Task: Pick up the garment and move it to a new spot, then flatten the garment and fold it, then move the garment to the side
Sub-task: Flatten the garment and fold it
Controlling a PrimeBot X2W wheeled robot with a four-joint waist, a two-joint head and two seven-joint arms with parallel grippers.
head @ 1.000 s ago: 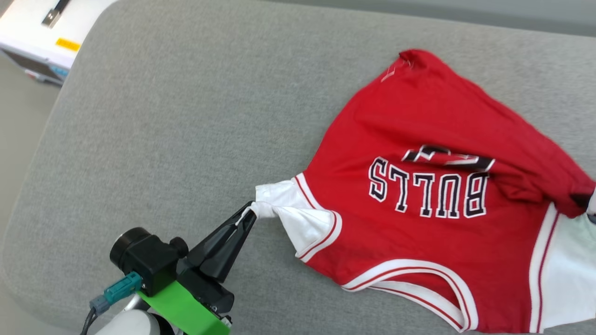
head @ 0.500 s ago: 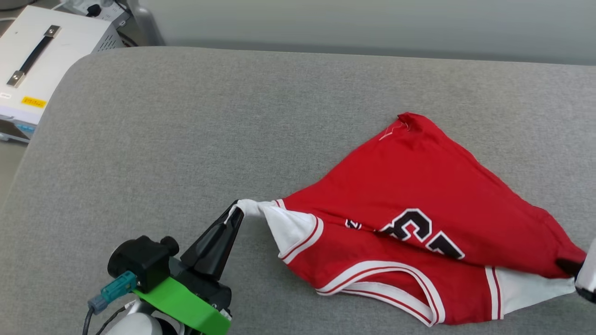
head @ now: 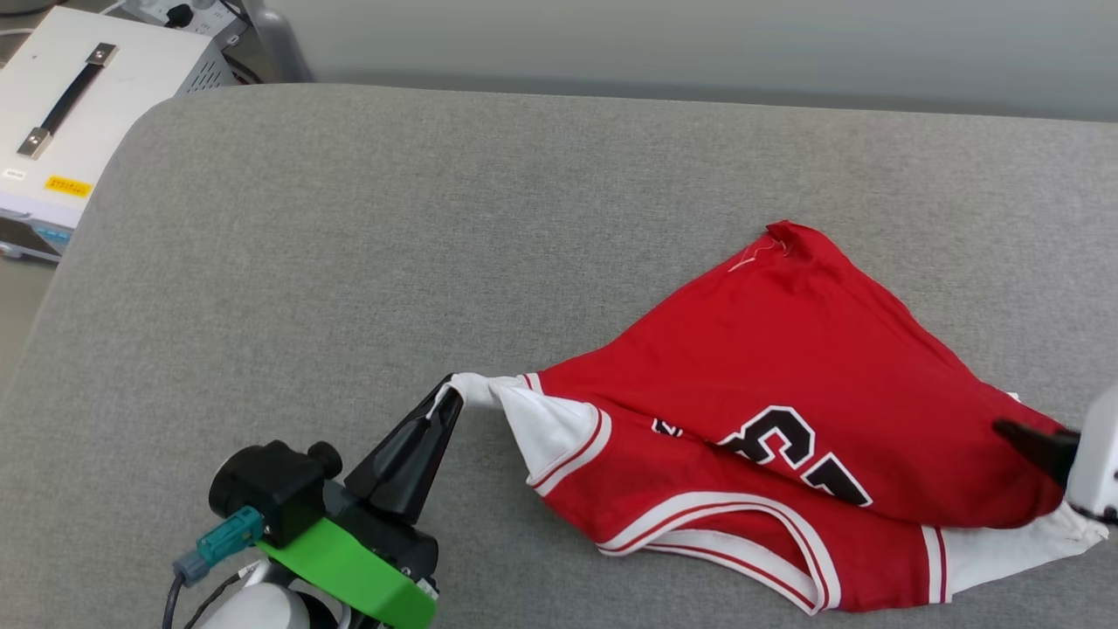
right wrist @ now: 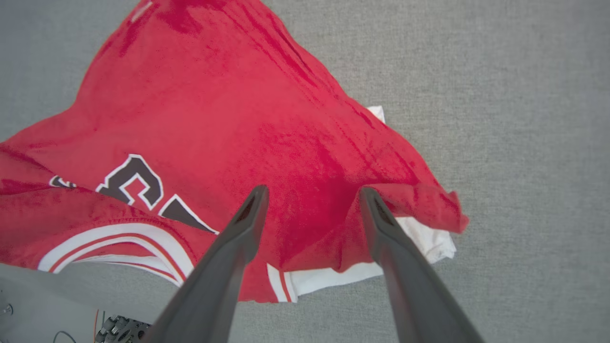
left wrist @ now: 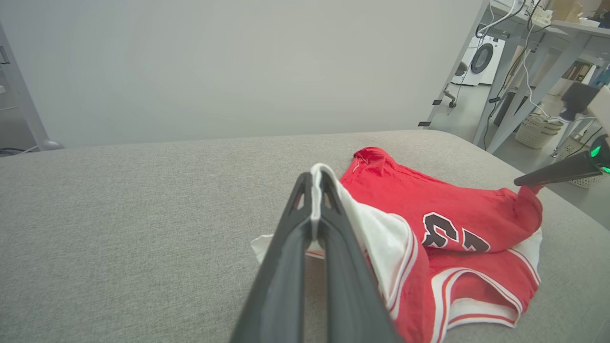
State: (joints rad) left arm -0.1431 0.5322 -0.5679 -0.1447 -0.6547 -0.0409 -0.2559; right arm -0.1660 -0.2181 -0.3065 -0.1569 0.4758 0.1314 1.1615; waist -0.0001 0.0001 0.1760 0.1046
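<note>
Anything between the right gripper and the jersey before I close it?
Nothing visible. The right gripper hangs open directly over the red jersey-style T-shirt with white sleeves, its fingers apart above the cloth. The left gripper holds the sleeve nearest to it.

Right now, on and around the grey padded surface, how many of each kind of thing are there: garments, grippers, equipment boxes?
Red jersey T-shirt: 1
Grippers: 2 (left gripper, right gripper)
White box with a black handle: 1
Total: 4
</note>
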